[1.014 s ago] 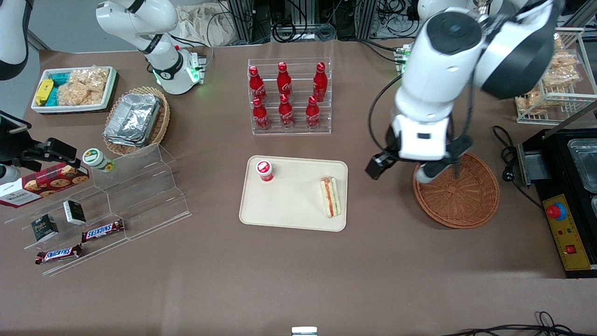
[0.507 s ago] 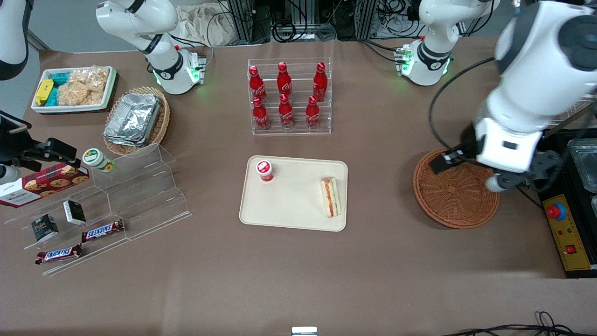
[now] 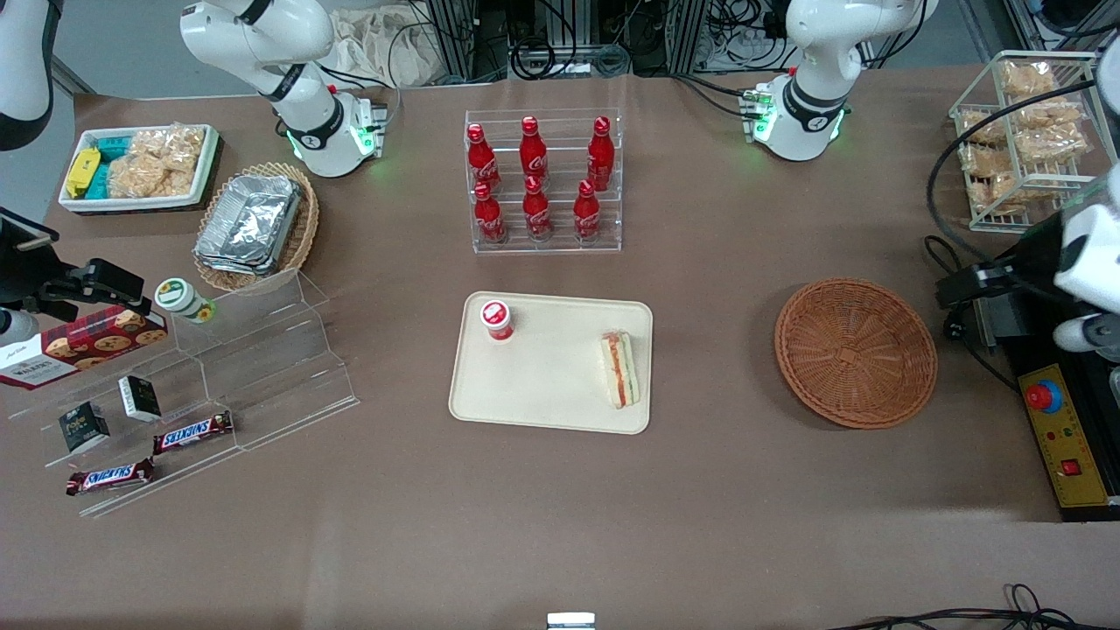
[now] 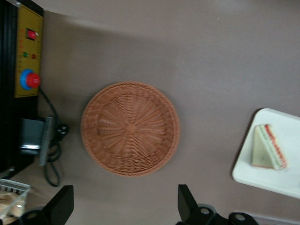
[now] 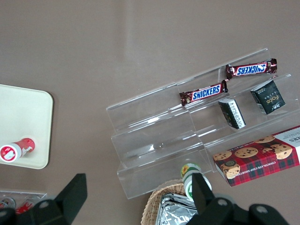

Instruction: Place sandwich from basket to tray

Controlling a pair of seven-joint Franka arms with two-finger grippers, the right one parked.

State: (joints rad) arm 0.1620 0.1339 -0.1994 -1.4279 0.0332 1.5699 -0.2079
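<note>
The sandwich [image 3: 619, 370] lies on the cream tray [image 3: 542, 394], close to the tray's edge nearest the basket; the wrist view shows this sandwich [image 4: 268, 153] on a corner of the tray [image 4: 276, 180]. Nothing is in the round reddish-brown basket [image 3: 856, 352], seen whole from above in the wrist view [image 4: 130, 128]. The left arm's gripper [image 3: 1089, 337] hangs at the working arm's end of the table, beside the basket and over the black control box. Its fingers [image 4: 186, 202] stand wide apart, so the gripper [image 4: 124, 206] is open and holds nothing.
A red-capped small bottle [image 3: 496, 319] stands on the tray. A clear rack of red cola bottles [image 3: 542, 179] is farther from the camera than the tray. A black control box with a red button [image 3: 1046, 396] and a cable [image 4: 51, 164] lie beside the basket. A wire rack of snacks [image 3: 1024, 131] stands nearby.
The left arm has swung from above the basket out toward its own end of the table, leaving the basket uncovered. The sandwich has not moved on the tray.
</note>
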